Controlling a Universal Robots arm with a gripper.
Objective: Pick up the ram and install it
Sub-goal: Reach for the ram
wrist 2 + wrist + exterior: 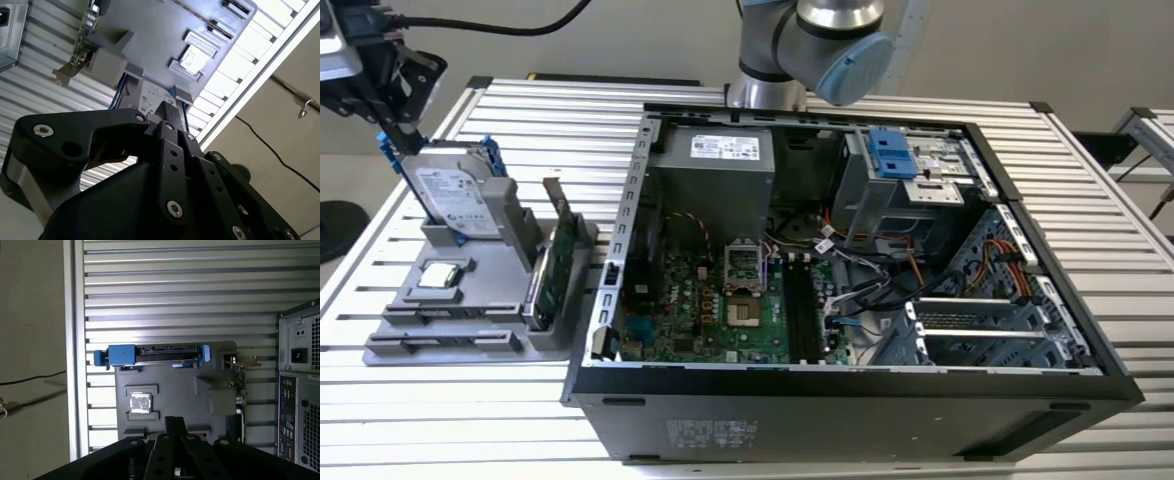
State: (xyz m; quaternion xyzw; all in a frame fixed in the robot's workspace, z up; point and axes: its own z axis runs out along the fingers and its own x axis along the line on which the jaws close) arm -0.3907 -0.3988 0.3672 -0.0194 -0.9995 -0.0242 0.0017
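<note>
Black gripper (172,422) fingers are pressed together, with nothing between them that I can see, near the grey plastic tray (400,348). The thin dark green expansion card (536,292) seems to stand on its edge in the tray. It is probably light, stiff and easily hurt, so pinch its flat sides.

The arm (781,45) is built of silvery-grey metal tubes with rounded joints, and one joint wears a pale blue round cap (857,66). At the exterior view's far left, the gripper (398,128) is matte black, with a light grey box (334,45) mounted beside it and a thick black cable (507,25) looping off it. In the second wrist view it shows chunky black linkage plates (90,131) with rounded corners, pinned by small silver screws (43,130). In the first wrist view these narrow into slim black fingers (174,424).
</note>
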